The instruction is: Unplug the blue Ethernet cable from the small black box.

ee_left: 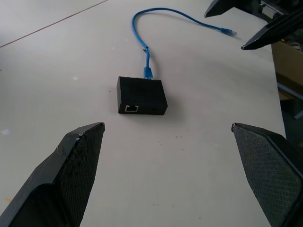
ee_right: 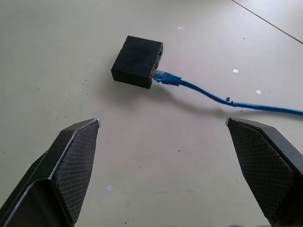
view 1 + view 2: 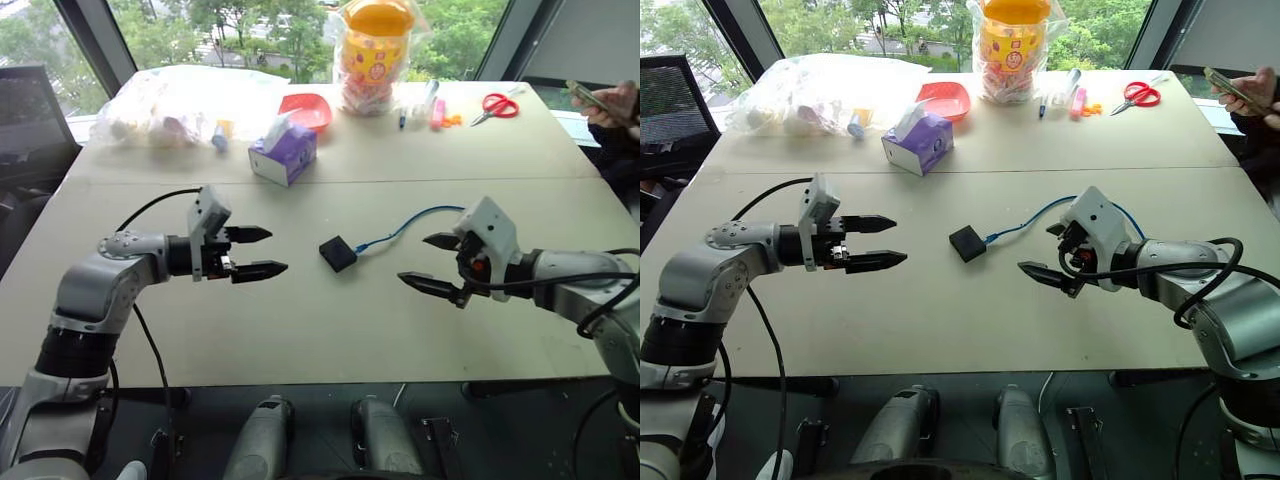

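On a wide beige table, the left gripper and right gripper face each other with fingers spread wide, grasping nothing. Between them, well apart from both, lies the small black box, the blue cable plugged into its side and curving toward the right gripper.

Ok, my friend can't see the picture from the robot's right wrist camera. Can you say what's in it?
A small black box sits on a pale table with a blue Ethernet cable plugged into its side and trailing away. Nearer the camera, the right hand has its two black fingers spread wide open, holding nothing.
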Available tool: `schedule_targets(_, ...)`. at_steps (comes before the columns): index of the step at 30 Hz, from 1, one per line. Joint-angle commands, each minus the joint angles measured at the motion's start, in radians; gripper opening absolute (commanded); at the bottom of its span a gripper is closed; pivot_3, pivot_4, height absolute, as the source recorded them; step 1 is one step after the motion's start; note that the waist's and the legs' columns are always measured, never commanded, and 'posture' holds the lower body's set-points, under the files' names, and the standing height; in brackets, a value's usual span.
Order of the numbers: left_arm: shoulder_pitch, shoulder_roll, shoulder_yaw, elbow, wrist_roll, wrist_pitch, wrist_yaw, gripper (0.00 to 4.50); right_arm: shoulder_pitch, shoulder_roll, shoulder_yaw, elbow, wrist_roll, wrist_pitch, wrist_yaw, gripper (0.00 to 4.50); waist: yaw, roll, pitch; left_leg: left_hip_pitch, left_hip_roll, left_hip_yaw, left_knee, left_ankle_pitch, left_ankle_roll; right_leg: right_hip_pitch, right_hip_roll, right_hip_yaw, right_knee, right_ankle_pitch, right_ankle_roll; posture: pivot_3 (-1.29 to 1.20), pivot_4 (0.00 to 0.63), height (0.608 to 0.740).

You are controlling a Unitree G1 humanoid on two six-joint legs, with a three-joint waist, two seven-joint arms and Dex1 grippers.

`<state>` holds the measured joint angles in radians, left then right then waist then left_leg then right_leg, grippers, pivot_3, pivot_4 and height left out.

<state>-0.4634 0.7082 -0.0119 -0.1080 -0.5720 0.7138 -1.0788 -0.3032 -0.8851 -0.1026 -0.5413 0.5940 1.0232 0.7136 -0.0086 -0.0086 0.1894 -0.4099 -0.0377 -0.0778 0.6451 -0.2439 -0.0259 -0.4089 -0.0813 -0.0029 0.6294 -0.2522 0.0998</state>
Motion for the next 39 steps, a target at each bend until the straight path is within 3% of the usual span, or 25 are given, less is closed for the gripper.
schedule_targets(1,0.002,0.017,0.033,-0.038,-0.019,0.001,-0.002,4.48,-0.022,-0.015,-0.012,0.002,0.000,-0.016,0.007,4.50,0.000,0.000,0.000,0.000,0.000,0.000,0.000,0.000,0.000,0.000,0.000,0.000,0.000,0.000,0.000,0.00,0.150,0.740)
schedule_targets(19,-0.001,0.001,0.017,-0.037,0.000,-0.018,0.028,4.48,-0.081,-0.054,0.061,0.086,-0.064,-0.047,0.039,4.50,-0.001,0.000,0.000,0.000,0.000,0.000,0.001,0.000,0.000,0.000,0.000,0.000,0.000,0.000,0.000,0.00,0.150,0.740)
schedule_targets(28,0.009,-0.005,0.018,-0.048,0.005,-0.045,0.047,4.48,-0.431,0.015,0.422,0.515,-0.351,-0.345,0.248,4.50,-0.006,0.000,0.000,0.001,0.000,0.002,0.000,0.000,0.000,-0.001,0.002,0.001,0.001,0.001,0.001,0.00,0.150,0.740)
schedule_targets(32,0.013,-0.007,0.030,-0.058,0.005,-0.048,0.066,4.48,-0.577,0.094,0.581,0.732,-0.498,-0.505,0.382,4.50,-0.006,0.000,0.000,0.000,0.000,0.003,0.000,0.000,0.000,-0.002,0.001,0.001,0.001,0.002,0.003,0.00,0.150,0.740)
schedule_targets(39,0.060,0.007,0.058,-0.110,-0.003,-0.042,0.095,4.48,-0.713,0.241,0.677,1.039,-0.659,-0.733,0.487,4.50,-0.006,0.001,0.000,0.000,-0.001,0.002,0.000,0.000,0.000,-0.002,0.001,0.001,0.002,0.003,0.004,0.00,0.150,0.740)
